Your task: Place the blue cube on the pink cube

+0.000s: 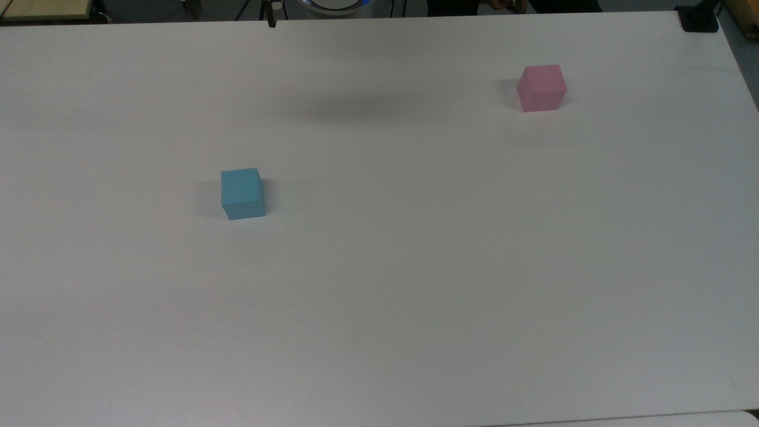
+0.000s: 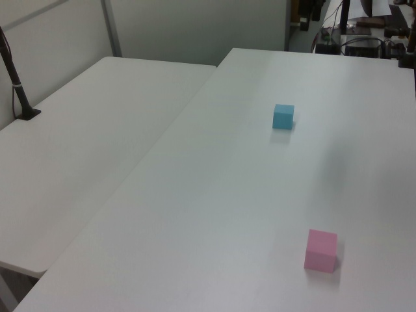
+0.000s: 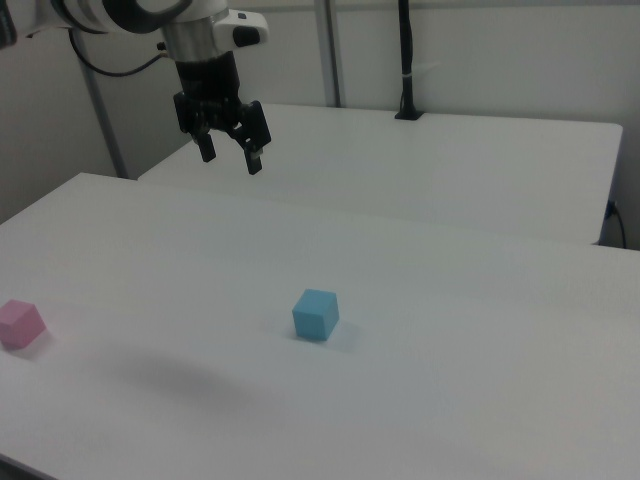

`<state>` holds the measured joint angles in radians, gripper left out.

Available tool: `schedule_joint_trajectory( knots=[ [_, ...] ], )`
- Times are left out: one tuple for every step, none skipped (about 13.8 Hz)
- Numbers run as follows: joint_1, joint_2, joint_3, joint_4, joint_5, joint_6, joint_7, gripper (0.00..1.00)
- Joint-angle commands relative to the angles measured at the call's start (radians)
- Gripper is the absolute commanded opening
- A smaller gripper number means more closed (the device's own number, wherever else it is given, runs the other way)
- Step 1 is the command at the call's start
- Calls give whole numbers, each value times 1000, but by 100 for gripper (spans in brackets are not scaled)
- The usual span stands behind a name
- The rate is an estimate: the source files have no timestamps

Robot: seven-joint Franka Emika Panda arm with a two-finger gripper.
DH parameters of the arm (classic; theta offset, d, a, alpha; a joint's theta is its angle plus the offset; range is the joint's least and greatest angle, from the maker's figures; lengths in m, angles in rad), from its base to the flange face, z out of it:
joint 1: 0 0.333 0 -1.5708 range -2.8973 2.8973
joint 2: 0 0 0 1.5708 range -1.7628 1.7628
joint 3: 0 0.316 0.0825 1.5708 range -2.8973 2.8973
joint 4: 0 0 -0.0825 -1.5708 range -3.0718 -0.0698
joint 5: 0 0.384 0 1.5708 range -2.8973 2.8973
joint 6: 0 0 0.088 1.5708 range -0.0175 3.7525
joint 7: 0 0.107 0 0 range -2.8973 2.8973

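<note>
The blue cube (image 1: pixel 242 193) rests on the white table (image 1: pixel 379 296), left of centre in the top view; it also shows in the left view (image 2: pixel 283 116) and the right view (image 3: pixel 316 315). The pink cube (image 1: pixel 541 88) sits alone toward the top view's far right, likewise in the left view (image 2: pixel 321 250) and at the right view's left edge (image 3: pixel 20 323). My gripper (image 3: pixel 231 157) hangs high above the table in the right view, up and left of the blue cube, open with nothing between its fingers.
A second white table (image 2: pixel 84 143) adjoins on the left view's left, with a black post (image 2: pixel 16 78) clamped to it. A black clamp (image 1: pixel 698 18) sits at the top view's far right corner. Cables and equipment (image 2: pixel 364 39) lie beyond the table's far end.
</note>
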<state>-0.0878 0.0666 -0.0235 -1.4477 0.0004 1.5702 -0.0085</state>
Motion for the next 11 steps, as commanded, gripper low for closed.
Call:
schedule_joint_trajectory(
  knots=[
    [25,-24,0,-37,-6,-10,15,100],
    [25,-24,-3,-34,-7,-12,10,100],
    [23,-24,-4,-34,-7,-18,-5,100],
    [25,-24,-6,-33,-7,-19,-4,100],
    [25,-24,-6,-33,-8,-21,-4,100],
    [25,-24,-4,-33,-11,-21,-5,100],
    [25,-24,-3,-33,-17,-21,-5,100],
    [23,-25,-3,-33,-23,-24,-34,100],
    [22,-24,-7,-33,-23,-36,-69,100],
    [20,-27,-13,-31,-20,-64,-126,100],
    [17,-31,-15,-31,-17,-74,-155,100]
  ],
)
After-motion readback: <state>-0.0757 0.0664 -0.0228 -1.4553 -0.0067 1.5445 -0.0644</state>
